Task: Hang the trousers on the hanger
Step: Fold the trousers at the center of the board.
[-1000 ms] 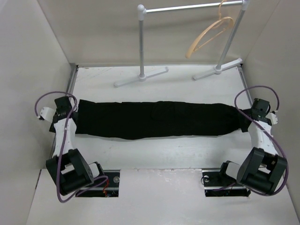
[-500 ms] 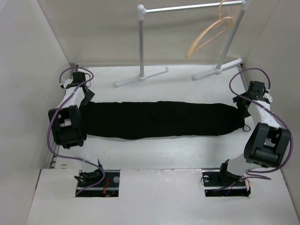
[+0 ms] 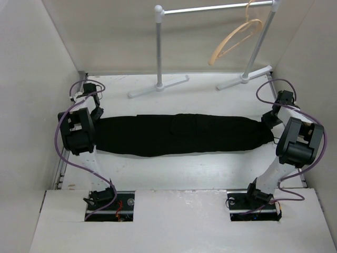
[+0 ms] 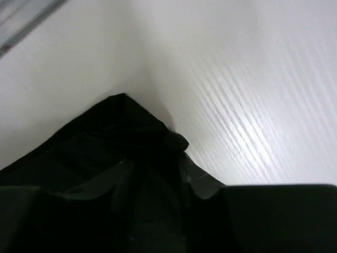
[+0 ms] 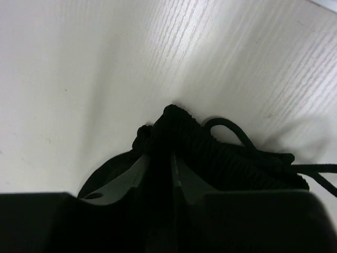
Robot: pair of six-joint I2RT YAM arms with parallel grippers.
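The black trousers [image 3: 179, 134] lie flat in a long strip across the table, ribbed waistband to the right. My left gripper [image 3: 97, 113] is down at their left end. In the left wrist view the left gripper [image 4: 155, 164] is shut on a fold of the trousers [image 4: 121, 121]. My right gripper [image 3: 266, 120] is at the right end. In the right wrist view the right gripper [image 5: 160, 156] is shut on the bunched waistband [image 5: 179, 124], with the drawstring [image 5: 231, 132] looping beside it. The tan hanger [image 3: 235, 39] hangs from the rail at the back right, apart from the cloth.
A silver rail [image 3: 210, 9] stands at the back on two poles with white feet [image 3: 158, 87] [image 3: 245, 78]. Pale walls close in the table on the left [image 3: 31, 79] and right [image 3: 316, 63]. Both arms' elbows rise over the trousers' ends.
Both arms have swung from the near corners of the trousers' ends over to their far corners. Both grippers, open before, have closed on the cloth.
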